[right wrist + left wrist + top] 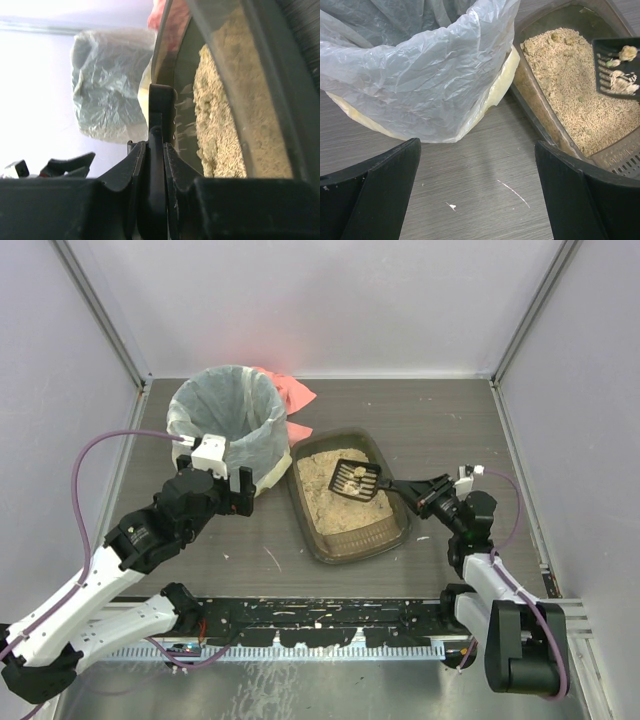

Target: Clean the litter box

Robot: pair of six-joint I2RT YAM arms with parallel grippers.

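Right end effector (418, 492) is clamped on the thin handle of the small black slotted plastic scoop (356, 480); the right wrist view shows its two fingers pressed on the handle from both sides. Directly in front of it, on the dark grey tabletop (430, 410), lies the shallow rectangular litter box of dark smoky-brown plastic (348, 552), filled with tan litter. The scoop head is held over this litter. Some pale clumps (626, 80) rest on the scoop, so I judge that one scooping is made but the load is not yet emptied.

The left end effector (230, 475) has its fingers wide apart and holds nothing. Just ahead of it stands the round bin lined with a white plastic bag (222, 420), just beside the box. What is left, I think, is to carry the clumps to the bin and to search for more. I can read no brand, label or writing anywhere.
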